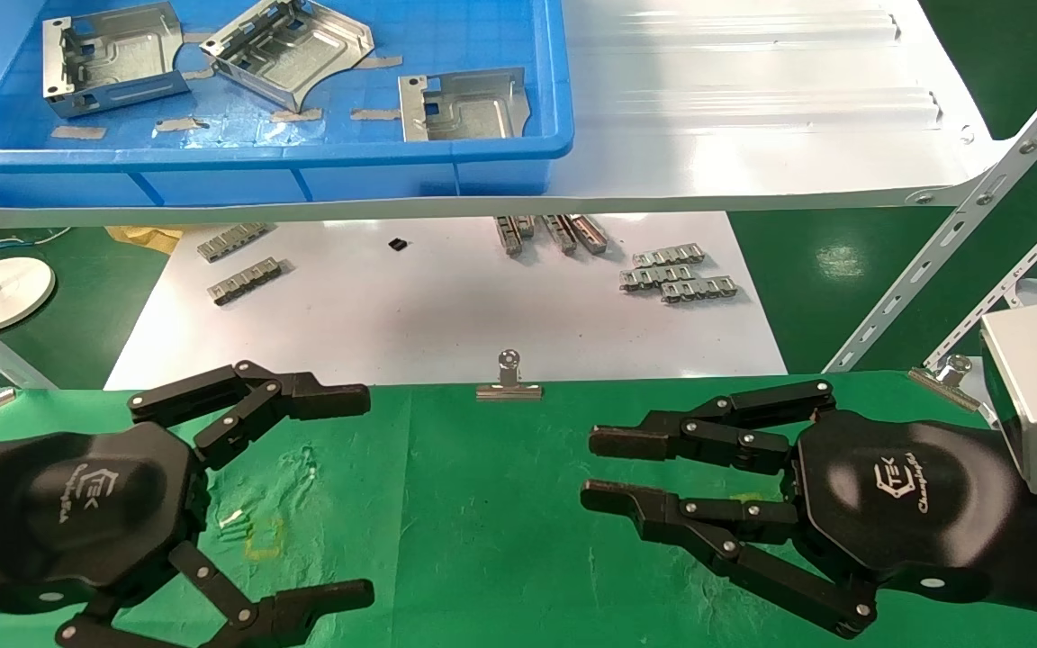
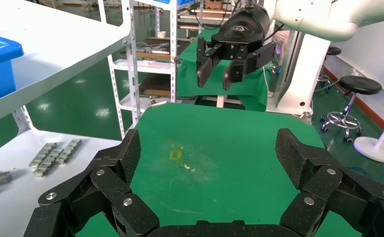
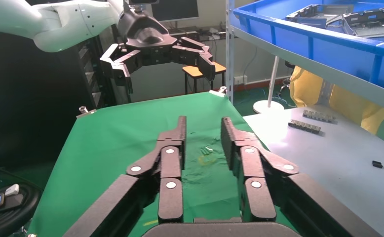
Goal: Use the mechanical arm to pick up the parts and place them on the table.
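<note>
1. Black and glossy, the left gripper (image 1: 365,490) hovered over the near-left part of the green-clothed table (image 1: 482,540), logo-marked back up toward the head camera, its linkage fingers (image 1: 329,399) spread wide apart and pointing toward the robot's right; it held nothing.
2. Silver sheet-metal parts lay in the blue bin (image 1: 482,148) on the white shelf (image 1: 752,135) beyond the table: a left part (image 1: 109,58) with folded walls upright, a middle part (image 1: 289,49) turned diagonally with its curved-cut corner toward the bin's near wall, and a right part (image 1: 463,106) lying flat and square to that wall. All three sat apart from one another.
3. Open green cloth stretched between the two grippers, marked by a small yellow square (image 1: 262,538); a silver binder clip (image 1: 509,382) pinched the cloth's far edge.
4. Small grey metal strips (image 1: 676,274) rested on the white sheet (image 1: 437,306) under the shelf.
5. On the right, the right gripper (image 1: 595,468) hung over the table, fingers pointing toward the robot's left, parted only by a narrow gap and holding nothing.
</note>
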`<state>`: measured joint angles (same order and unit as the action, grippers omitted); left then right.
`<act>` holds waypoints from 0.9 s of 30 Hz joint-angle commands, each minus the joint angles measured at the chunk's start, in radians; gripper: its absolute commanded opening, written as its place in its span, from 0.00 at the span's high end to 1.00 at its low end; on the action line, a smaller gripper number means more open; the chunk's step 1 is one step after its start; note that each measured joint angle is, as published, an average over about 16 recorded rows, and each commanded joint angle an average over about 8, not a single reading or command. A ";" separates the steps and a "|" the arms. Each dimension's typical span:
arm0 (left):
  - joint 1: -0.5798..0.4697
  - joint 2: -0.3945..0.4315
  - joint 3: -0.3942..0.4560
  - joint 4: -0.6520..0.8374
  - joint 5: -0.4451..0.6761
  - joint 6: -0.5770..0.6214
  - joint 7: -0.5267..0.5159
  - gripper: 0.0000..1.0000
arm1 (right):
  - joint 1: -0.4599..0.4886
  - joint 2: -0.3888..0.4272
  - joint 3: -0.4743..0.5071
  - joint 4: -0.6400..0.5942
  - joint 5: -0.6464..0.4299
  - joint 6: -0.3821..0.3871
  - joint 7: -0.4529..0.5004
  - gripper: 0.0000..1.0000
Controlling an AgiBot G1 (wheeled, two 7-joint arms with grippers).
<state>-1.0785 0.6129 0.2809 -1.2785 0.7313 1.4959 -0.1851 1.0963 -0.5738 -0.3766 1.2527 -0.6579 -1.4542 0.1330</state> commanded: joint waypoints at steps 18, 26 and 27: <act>0.000 0.000 0.000 0.000 0.000 0.000 0.000 0.00 | 0.000 0.000 0.000 0.000 0.000 0.000 0.000 1.00; -0.014 -0.002 -0.005 -0.005 -0.004 -0.001 -0.004 0.00 | 0.000 0.000 0.000 0.000 0.000 0.000 0.000 1.00; -0.029 -0.004 -0.006 -0.008 -0.003 -0.001 -0.009 0.00 | 0.000 0.000 0.000 0.000 0.000 0.000 0.000 1.00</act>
<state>-1.1542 0.6103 0.2790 -1.2866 0.7470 1.4957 -0.2062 1.0963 -0.5738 -0.3766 1.2526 -0.6579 -1.4542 0.1330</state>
